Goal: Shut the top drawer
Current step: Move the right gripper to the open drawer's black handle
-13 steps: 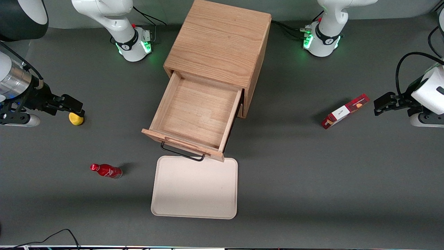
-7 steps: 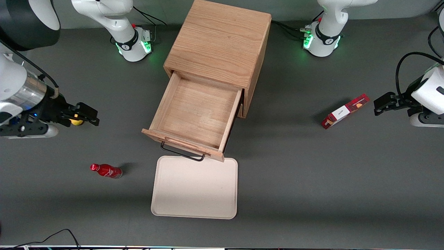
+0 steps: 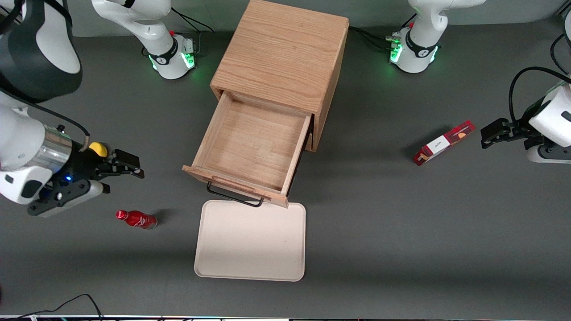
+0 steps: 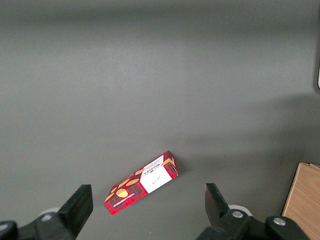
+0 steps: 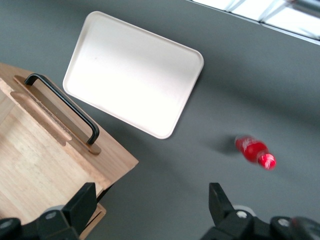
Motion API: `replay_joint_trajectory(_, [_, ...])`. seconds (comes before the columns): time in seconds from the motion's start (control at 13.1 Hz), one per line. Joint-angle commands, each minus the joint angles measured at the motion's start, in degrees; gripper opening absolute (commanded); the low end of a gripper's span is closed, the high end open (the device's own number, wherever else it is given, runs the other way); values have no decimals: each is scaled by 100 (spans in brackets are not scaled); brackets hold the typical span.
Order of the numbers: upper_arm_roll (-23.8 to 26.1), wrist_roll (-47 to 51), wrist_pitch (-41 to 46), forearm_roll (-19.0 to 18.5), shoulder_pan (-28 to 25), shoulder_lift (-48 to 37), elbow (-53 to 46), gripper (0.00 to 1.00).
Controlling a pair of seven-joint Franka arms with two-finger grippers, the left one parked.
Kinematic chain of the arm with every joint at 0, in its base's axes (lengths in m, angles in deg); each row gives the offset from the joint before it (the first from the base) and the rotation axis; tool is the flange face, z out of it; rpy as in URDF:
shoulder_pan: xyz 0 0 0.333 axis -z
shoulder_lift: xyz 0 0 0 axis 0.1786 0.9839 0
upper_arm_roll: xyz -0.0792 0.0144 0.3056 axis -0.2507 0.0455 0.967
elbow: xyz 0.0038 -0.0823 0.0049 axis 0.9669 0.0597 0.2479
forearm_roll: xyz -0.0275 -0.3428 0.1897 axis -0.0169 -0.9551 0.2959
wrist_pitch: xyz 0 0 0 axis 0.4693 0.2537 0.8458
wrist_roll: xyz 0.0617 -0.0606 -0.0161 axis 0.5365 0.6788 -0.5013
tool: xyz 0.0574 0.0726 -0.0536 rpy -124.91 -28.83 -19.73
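Top drawer (image 3: 252, 145), a shallow light-oak box with a black wire handle (image 3: 234, 196) and a raised wooden strip on its front, stands pulled well out of the oak cabinet (image 3: 281, 55) at the middle of the grey table (image 3: 401, 232); its interior is bare, and its front edge overhangs the near rim of the cream rectangular tray (image 3: 250, 240) lying in front of it. Over the last second the right arm's black two-finger gripper (image 3: 129, 167) has travelled from the working arm's end of the table toward the cabinet and somewhat nearer the front camera, partly covering the small yellow object (image 3: 98, 148). The gripper now hangs above bare table, apart from the drawer, with its fingers spread and nothing between them, as the right wrist view (image 5: 150, 210) confirms. That view already frames the drawer front (image 5: 65, 130), the handle (image 5: 62, 107), the tray (image 5: 132, 72) and the red bottle (image 5: 255, 151) standing upright. The drawer has not moved. Judgement: this is the approach phase; closing has not begun, and contact with the drawer front is required next. The red carton (image 3: 444, 142) lies toward the parked arm's end, clear of the work.
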Motion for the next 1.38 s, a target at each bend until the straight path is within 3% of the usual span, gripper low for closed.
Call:
replay_joint_trajectory(0.0, [226, -499, 115, 77, -133, 795, -951, 100])
replay_joint_trajectory(0.38, [1061, -658, -183, 60, -142, 1720, -1533, 100])
replay_joint_trajectory(0.53, [1010, -641, -193, 16, -474, 1860, -1542, 100])
replay_joint_trajectory(0.84, [1045, -1053, -263, -2, -502, 2071, -1533, 100])
replay_joint_trajectory(1.07, [1071, -1124, -455, -317, -642, 2177, -1507, 100])
replay_joint_trajectory(1.3, [1071, -1343, -596, -388, -660, 2309, -1481, 100])
